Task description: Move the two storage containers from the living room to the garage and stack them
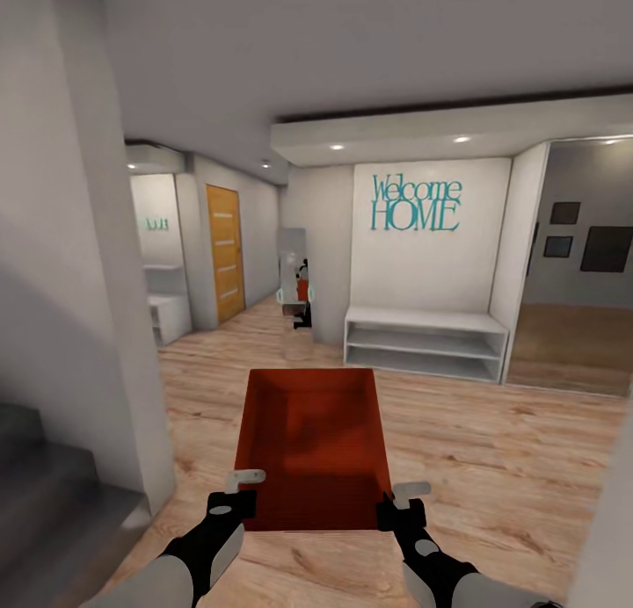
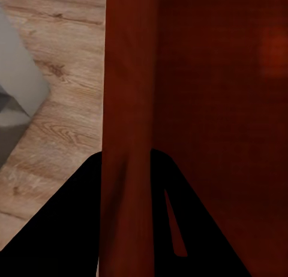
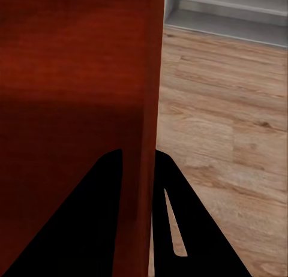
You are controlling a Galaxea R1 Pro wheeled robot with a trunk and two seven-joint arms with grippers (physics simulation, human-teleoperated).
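Note:
One orange-red storage container (image 1: 312, 445), a shallow topless bin, hangs in front of me above light wood-plank flooring. My left gripper (image 1: 236, 492) is shut on its left wall near the close corner, and my right gripper (image 1: 400, 501) is shut on its right wall. In the left wrist view the black fingers (image 2: 72, 229) straddle the thin red wall (image 2: 126, 169). The right wrist view shows the same pinch, black fingers (image 3: 186, 229) on either side of the container wall (image 3: 141, 139). The bin looks empty inside.
A hallway lies ahead: a white bench shelf (image 1: 425, 340) under a "Welcome HOME" wall sign (image 1: 415, 204), a wooden door (image 1: 225, 249) at the left, a narrow mirror (image 1: 294, 278), a grey wall corner (image 1: 105, 327) close on my left, and an opening to a room (image 1: 576, 327) at the right.

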